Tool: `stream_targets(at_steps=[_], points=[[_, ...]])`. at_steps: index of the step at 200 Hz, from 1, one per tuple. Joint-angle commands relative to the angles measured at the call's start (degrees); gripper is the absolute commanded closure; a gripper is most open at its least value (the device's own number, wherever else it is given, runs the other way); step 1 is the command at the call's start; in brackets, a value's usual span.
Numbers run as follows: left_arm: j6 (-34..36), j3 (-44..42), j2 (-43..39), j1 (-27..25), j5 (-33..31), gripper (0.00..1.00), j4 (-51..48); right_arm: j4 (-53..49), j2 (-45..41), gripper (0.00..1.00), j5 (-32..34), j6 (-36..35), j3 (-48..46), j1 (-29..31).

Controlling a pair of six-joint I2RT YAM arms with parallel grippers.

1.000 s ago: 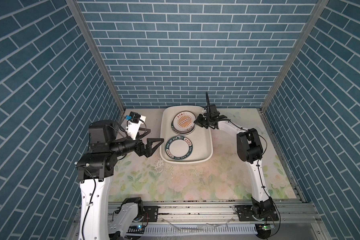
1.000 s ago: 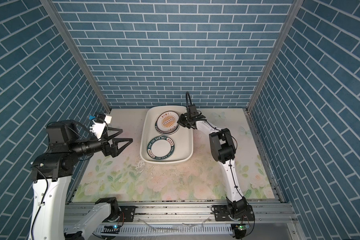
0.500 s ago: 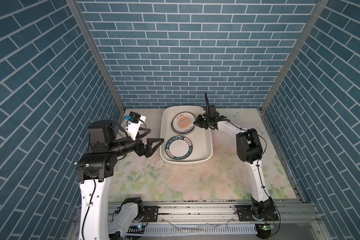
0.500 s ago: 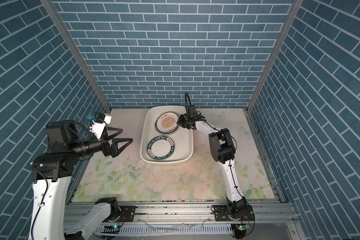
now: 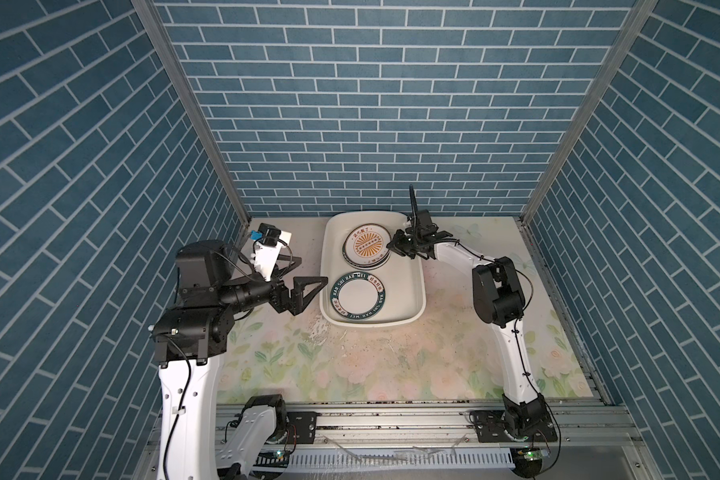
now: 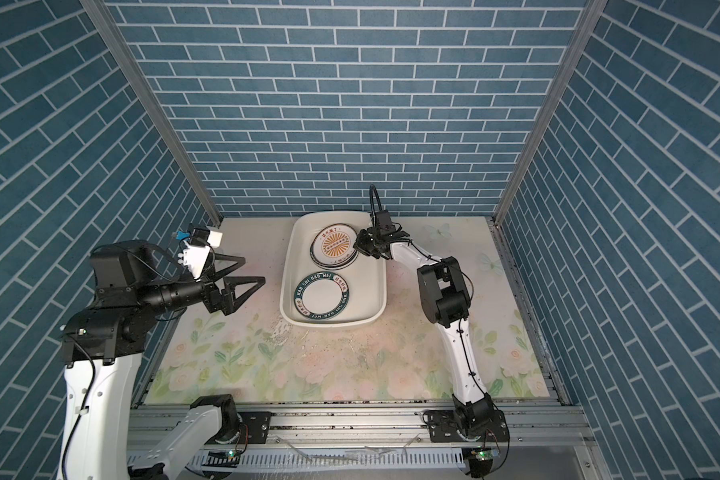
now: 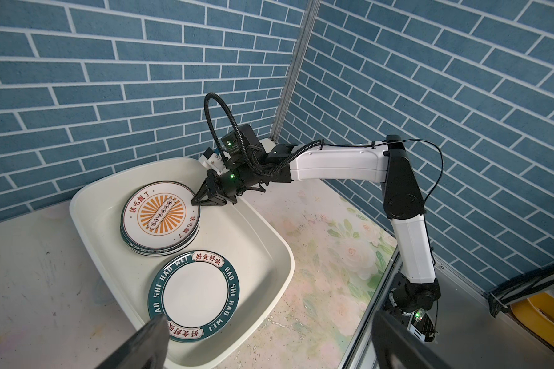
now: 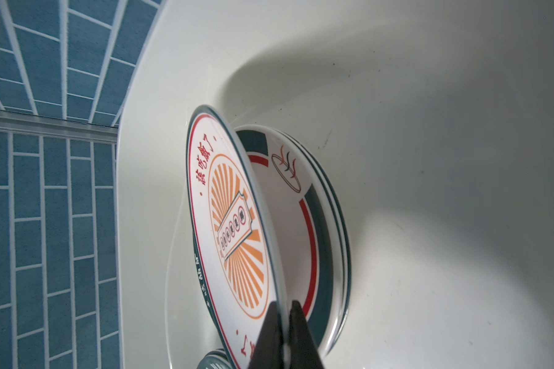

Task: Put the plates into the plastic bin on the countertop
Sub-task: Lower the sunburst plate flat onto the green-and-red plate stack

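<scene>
The plastic bin [image 5: 420, 291] [image 6: 381, 291] lies at the back of the countertop [image 5: 391, 365]. My right gripper [image 5: 391, 246] [image 8: 283, 306] is shut on the rim of an orange sunburst plate [image 5: 366, 245] [image 8: 234, 223]. That plate tilts over a stack of plates [image 8: 301, 204]: its far edge touches the stack and the gripped edge is raised. A teal-rimmed plate [image 5: 358, 296] [image 7: 194, 284] lies flat in the bin's near half. Hovering left of the bin, my left gripper [image 5: 313, 269] [image 7: 269, 322] is open and holds nothing.
Blue brick-patterned walls [image 5: 350, 124] close in the back and both sides. A grey metal rail [image 5: 391, 419] with both arm bases runs along the front. The right arm's elbow [image 5: 497, 291] stands just right of the bin.
</scene>
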Motion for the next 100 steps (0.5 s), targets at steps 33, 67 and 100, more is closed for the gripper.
stream_targets(at_steps=[33,67,100], points=[[0.1,-0.3,-0.4,0.4,0.9,0.01,0.7,0.2,-0.1,0.90,0.1,1.4,-1.2,0.3],[0.0,-0.2,-0.3,0.4,1.2,0.00,0.9,0.0,-0.3,0.88,0.0,1.5,-1.6,0.4],[0.0,0.1,-0.2,0.4,1.4,0.00,0.8,0.0,-0.8,0.88,0.1,1.5,-2.4,0.4]])
